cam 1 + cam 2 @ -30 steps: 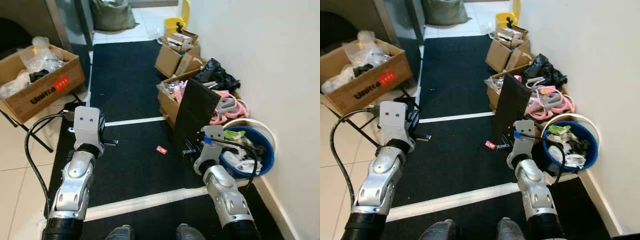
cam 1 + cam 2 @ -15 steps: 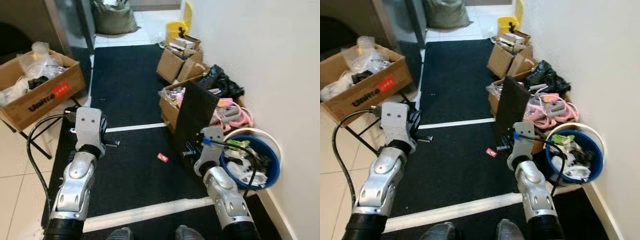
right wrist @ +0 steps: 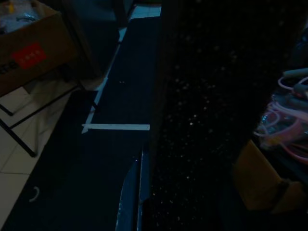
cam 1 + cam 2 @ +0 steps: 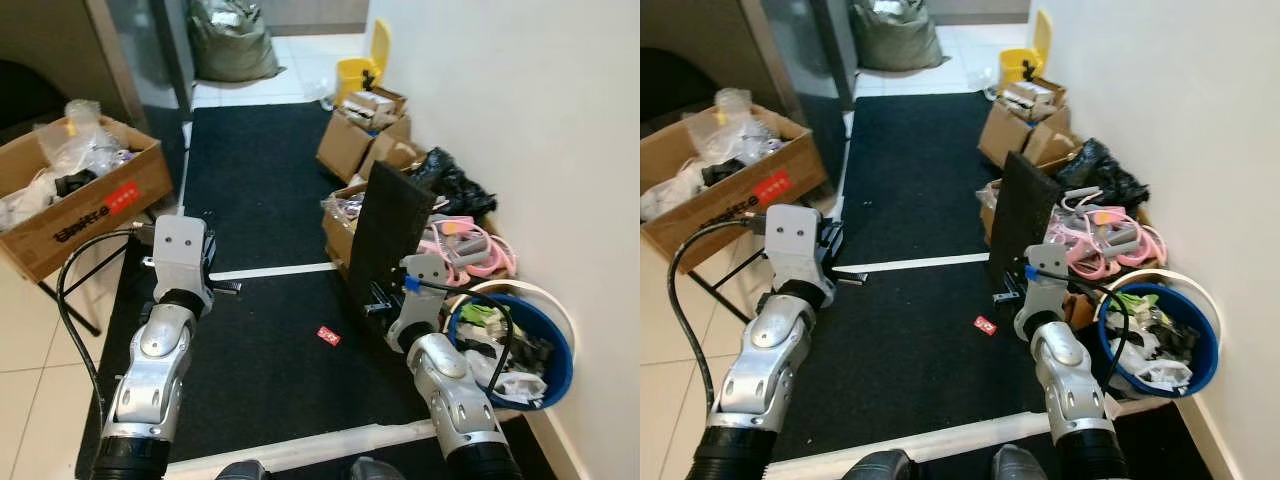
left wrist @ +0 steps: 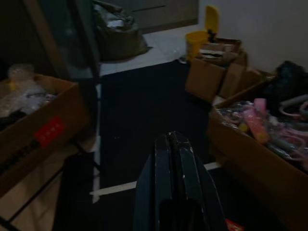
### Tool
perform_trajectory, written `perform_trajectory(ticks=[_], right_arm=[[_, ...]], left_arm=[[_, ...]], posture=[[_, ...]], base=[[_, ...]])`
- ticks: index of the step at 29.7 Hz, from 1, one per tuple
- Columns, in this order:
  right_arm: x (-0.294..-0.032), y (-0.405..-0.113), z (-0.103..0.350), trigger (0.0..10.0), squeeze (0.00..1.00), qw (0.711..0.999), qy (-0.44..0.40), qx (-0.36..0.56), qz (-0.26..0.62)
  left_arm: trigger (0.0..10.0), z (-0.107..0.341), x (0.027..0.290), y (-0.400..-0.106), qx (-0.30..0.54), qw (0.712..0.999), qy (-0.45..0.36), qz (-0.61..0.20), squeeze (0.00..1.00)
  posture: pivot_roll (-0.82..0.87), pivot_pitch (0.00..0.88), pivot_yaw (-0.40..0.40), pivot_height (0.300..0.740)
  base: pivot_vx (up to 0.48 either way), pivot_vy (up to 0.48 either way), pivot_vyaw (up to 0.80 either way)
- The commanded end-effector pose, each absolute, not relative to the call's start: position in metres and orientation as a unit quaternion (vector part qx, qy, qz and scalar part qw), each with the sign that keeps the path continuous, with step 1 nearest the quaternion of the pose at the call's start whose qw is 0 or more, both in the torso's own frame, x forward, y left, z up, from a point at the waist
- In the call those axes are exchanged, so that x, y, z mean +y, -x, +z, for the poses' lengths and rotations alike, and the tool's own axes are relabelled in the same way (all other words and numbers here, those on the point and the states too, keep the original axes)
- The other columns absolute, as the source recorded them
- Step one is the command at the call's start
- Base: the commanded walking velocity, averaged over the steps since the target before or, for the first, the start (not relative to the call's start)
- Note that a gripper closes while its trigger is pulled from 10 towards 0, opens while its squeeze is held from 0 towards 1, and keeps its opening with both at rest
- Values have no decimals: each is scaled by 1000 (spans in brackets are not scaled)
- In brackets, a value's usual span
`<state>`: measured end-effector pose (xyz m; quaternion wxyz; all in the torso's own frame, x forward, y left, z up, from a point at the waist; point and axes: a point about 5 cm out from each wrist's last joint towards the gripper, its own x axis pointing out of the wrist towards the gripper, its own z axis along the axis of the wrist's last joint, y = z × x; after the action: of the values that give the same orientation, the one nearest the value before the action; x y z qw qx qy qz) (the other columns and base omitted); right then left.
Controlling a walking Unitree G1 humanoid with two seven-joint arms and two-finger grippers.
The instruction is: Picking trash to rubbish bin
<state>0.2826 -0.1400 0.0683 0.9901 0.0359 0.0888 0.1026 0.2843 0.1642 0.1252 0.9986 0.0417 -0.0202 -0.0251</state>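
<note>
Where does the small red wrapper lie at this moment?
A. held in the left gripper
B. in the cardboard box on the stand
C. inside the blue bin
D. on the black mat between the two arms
D: the small red wrapper lies flat on the black mat, apart from the blue bin and both arms.

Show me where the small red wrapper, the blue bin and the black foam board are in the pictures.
small red wrapper (image 4: pixel 328 335), left eye view, on its middle.
blue bin (image 4: pixel 556 372), left eye view, on its blue wall at the right.
black foam board (image 4: pixel 1020 215), right eye view, on its flat face.
</note>
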Motion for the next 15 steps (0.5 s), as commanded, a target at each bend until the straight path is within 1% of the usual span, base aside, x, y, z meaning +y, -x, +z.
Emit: perform_trajectory(ticks=[1,15], right_arm=[[-140,-282,66,10000,0,990,-33,93,101],[-140,-280,64,10000,0,990,-34,95,100]], left_arm=[[10000,123,166,-284,-15,999,-44,-25,0],[10000,123,166,-284,-16,999,-43,-26,0]], posture=[[18,24,21,740],[17,24,20,740]], base=[[266,0,0],[266,0,0]])
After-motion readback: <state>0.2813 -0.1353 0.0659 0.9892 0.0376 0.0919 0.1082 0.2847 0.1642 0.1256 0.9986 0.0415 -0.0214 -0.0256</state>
